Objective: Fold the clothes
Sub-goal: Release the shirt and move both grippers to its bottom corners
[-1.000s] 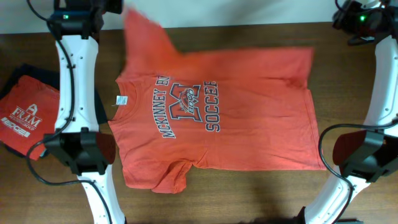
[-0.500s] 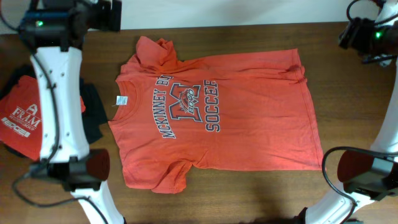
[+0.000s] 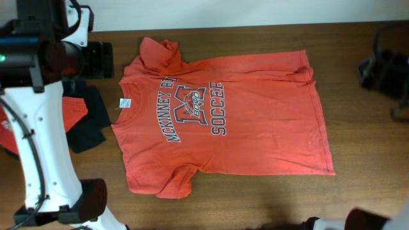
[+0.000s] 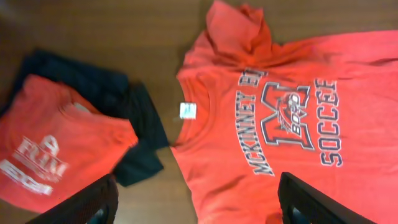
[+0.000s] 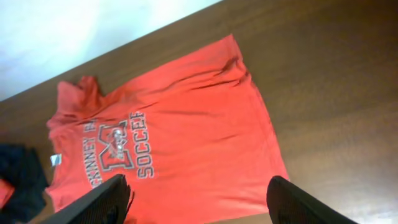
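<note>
Left hand (image 4: pixel 198 202) spread, right hand (image 5: pixel 200 202) spread, orange T-shirt (image 3: pixel 223 121) face-up on table (image 3: pixel 364 191)

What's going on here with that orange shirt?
Two robot arms are set to fold the T-shirt. It lies spread on the table, print up, sleeves rumpled, not yet folded. The left end effector and right end effector hang open, up off the cloth, holding nothing.

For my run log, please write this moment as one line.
T-shirt: spread out, print up, unfolded | left gripper: open, empty | right gripper: open, empty
</note>
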Action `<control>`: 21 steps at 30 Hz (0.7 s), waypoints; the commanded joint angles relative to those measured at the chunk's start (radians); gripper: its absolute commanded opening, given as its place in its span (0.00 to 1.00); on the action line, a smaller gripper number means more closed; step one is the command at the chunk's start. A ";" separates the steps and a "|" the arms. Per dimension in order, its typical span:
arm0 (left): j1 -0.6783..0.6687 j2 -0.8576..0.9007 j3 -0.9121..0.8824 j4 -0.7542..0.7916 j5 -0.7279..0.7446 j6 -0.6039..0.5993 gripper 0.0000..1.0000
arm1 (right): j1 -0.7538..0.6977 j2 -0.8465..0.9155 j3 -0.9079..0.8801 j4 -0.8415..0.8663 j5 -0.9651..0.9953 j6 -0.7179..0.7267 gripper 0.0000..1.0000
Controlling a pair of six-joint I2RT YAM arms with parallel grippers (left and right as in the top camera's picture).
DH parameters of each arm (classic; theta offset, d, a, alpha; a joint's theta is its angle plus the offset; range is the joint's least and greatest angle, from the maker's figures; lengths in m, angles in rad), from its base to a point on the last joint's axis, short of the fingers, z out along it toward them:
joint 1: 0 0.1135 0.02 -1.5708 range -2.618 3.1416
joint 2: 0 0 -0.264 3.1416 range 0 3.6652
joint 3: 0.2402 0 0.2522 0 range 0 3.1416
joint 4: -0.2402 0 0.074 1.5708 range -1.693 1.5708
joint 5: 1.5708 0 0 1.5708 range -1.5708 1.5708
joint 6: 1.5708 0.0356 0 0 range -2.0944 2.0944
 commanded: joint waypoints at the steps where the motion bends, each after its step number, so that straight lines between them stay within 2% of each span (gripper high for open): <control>1: 0.002 -0.049 -0.143 -0.001 0.069 -0.051 0.82 | 0.005 -0.050 -0.064 -0.006 -0.006 -0.011 0.76; 4: 0.008 -0.149 -0.340 -0.001 0.058 -0.052 0.82 | 0.005 -0.112 -0.139 -0.006 -0.010 -0.010 0.76; 5: 0.016 -0.210 -0.444 -0.002 0.040 -0.066 0.83 | 0.005 -0.147 -0.182 -0.006 -0.013 -0.011 0.76; 7: 0.029 -0.270 -0.542 -0.001 0.022 -0.101 0.83 | 0.005 -0.188 -0.240 -0.006 -0.003 -0.010 0.76; 9: 0.060 -0.354 -0.686 0.005 0.016 -0.163 0.87 | 0.005 -0.227 -0.318 -0.002 0.035 -0.002 0.76; 10: 0.069 -0.376 -0.729 0.011 0.020 -0.188 0.93 | 0.005 -0.244 -0.367 0.009 0.052 0.003 0.76; 11: 0.080 -0.412 -0.800 0.027 0.032 -0.208 0.97 | 0.005 -0.260 -0.426 0.029 0.062 0.015 0.76; 15: 0.090 -0.504 -1.059 0.137 0.127 -0.272 0.98 | 0.004 -0.282 -0.698 0.148 0.056 0.042 0.78; 21: 0.090 -0.520 -1.405 0.289 0.163 -0.422 0.99 | 0.004 -0.259 -1.006 0.332 -0.014 0.058 0.79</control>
